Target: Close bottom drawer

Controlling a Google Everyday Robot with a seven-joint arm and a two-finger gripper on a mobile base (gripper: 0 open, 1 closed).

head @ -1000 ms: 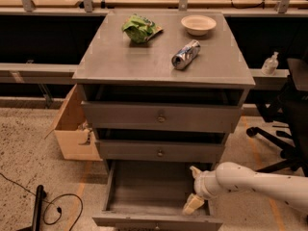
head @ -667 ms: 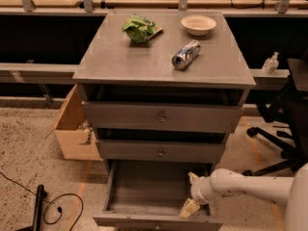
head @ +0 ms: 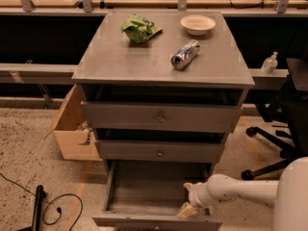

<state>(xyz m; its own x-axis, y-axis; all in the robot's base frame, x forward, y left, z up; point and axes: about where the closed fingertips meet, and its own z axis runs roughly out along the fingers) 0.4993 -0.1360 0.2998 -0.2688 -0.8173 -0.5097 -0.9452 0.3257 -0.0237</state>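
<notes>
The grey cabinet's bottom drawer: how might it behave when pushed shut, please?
The wide, shallow grey bottom drawer looks empty, so probably light. The end effector sits near its front right corner; pushing off-centre there might skew it.

Cabinet (head: 159,64) is plain grey all over, and the bottom drawer (head: 144,191) is the same grey inside. On cabinet top: green bag (head: 139,29), silvery can (head: 185,54), cream bowl (head: 198,24). Gripper (head: 188,200), white and tan, sits at the cabinet's lower right. Left of the cabinet: tan cardboard box (head: 72,129), speckled beige floor (head: 29,148).
</notes>
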